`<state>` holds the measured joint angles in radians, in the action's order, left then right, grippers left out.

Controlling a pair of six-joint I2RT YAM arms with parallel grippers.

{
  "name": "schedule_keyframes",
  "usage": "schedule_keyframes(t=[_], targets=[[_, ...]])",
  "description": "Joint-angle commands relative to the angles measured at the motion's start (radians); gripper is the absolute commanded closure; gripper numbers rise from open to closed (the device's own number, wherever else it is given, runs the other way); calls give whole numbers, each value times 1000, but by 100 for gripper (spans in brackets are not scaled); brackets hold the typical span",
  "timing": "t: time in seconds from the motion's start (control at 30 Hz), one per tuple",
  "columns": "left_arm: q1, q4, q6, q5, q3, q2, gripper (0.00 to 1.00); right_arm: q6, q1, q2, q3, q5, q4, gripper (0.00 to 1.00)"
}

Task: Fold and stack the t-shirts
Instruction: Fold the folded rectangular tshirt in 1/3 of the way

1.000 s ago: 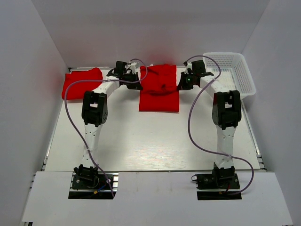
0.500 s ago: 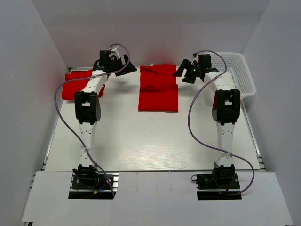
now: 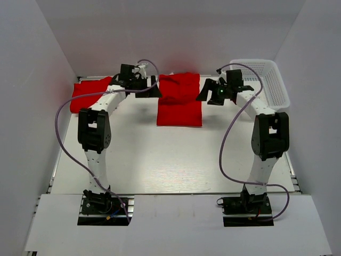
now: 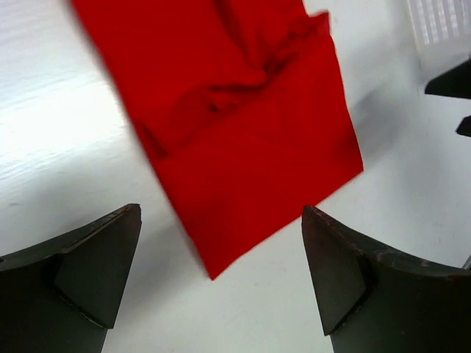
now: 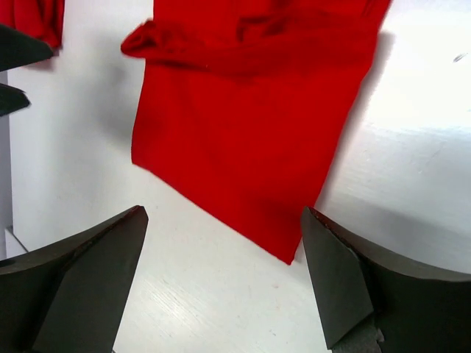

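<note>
A red t-shirt point(image 3: 179, 101) lies folded into a rectangle at the back middle of the table, with its upper layer wrinkled. It fills the upper part of the left wrist view point(image 4: 243, 132) and of the right wrist view point(image 5: 250, 132). A second red t-shirt point(image 3: 88, 93) lies at the back left, and its edge shows in the right wrist view point(image 5: 33, 18). My left gripper point(image 3: 151, 89) point(image 4: 221, 213) hovers open just left of the folded shirt. On the shirt's right side my right gripper point(image 3: 205, 92) point(image 5: 223, 212) is open too. Neither gripper holds anything.
A white mesh basket point(image 3: 269, 80) stands at the back right, behind the right arm, and its corner shows in the left wrist view point(image 4: 441, 29). White walls close in the table on the left, back and right. Purple cables loop off both arms.
Both grippers have opened and let go of the folded shirt. They lifted and drew apart to its sides, then the left one came back toward the shirt's left edge.
</note>
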<state>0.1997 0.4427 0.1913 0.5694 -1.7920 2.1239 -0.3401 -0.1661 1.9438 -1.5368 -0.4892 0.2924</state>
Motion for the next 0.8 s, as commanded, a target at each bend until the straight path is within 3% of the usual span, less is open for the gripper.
schedule_keyframes(t=[0.0, 0.17, 0.47, 0.67, 0.77], targets=[[64, 13, -67, 18, 39, -71, 0, 50, -21, -58, 66, 3, -2, 10], [118, 31, -78, 47, -1, 4, 0, 41, -38, -83, 148, -8, -19, 10], [165, 126, -81, 47, -223, 211, 0, 41, -27, -123, 170, -2, -33, 10], [165, 126, -59, -54, -383, 330, 0, 50, -26, -111, 156, -14, -22, 10], [165, 42, -12, -161, -434, 353, 0, 59, -26, -109, 158, -25, -13, 10]])
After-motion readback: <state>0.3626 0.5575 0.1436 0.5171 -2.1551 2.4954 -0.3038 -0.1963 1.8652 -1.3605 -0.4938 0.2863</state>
